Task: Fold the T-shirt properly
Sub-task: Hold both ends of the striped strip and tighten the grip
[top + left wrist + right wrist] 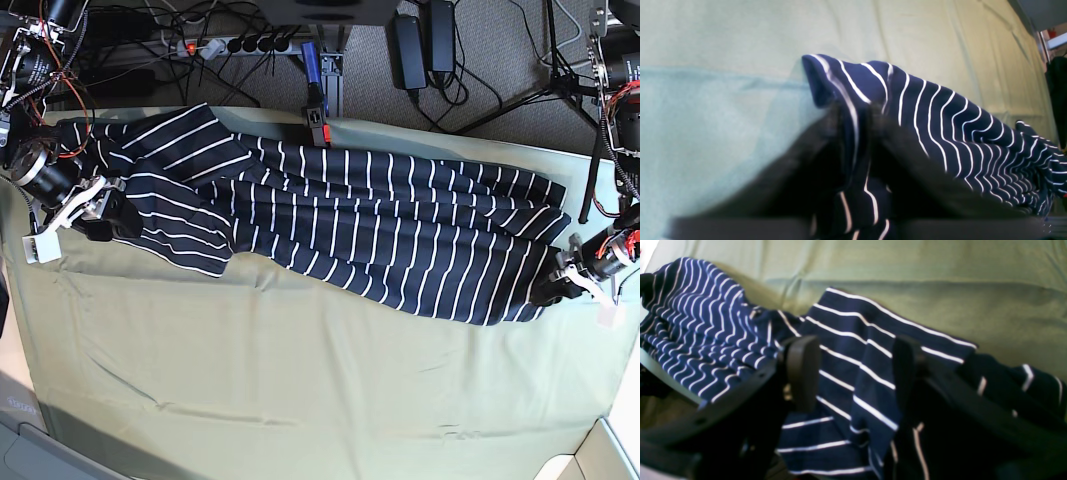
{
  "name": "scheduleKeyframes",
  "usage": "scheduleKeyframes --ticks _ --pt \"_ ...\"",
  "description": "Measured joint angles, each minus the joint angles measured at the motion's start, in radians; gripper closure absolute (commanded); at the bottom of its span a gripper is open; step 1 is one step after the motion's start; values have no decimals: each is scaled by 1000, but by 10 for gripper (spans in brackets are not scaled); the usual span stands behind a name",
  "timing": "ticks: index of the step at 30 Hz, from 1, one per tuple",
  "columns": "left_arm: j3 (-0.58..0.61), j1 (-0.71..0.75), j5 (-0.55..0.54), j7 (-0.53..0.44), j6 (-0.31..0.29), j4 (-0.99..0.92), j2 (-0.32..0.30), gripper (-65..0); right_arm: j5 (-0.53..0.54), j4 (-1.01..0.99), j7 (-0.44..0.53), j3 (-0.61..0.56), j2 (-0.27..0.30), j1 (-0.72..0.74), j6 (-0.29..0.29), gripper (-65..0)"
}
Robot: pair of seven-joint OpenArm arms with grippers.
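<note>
The dark navy T-shirt (pixel 380 225) with thin white stripes lies spread and wrinkled along the far half of the olive table cloth (pixel 300 380). My left gripper (pixel 553 283) is at the shirt's right end. In the left wrist view it (pixel 853 113) is closing on a raised fold of the shirt (pixel 940 116). My right gripper (pixel 108 218) is at the left sleeve. In the right wrist view its jaws (pixel 855 370) stand apart, with the sleeve's cloth (pixel 853 340) lying between the fingers (pixel 803 370).
A blue clamp (pixel 315 100) sits at the table's back edge, touching the shirt's top. Cables and a power strip (pixel 240 45) lie on the floor behind. The near half of the cloth is creased. A white wall (pixel 615 450) shows at the near right corner.
</note>
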Motion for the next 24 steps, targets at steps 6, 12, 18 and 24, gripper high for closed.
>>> scheduleKeyframes --ticks 6,12,18,24 --pt "0 9 -203 159 0 8 -12 -3 -1 0 0 0 0 0 0 -32" --pt "-4 72 -314 250 -1 123 -75 -3 -22 0 0 0 0 0 0 0" --pt "-3 172 -328 271 -4 266 -104 -3 -31 0 4 0 0 0 0 0" --pt "-2 214 -327 272 -3 291 -126 -3 -34 0 4 0 0 0 0 0"
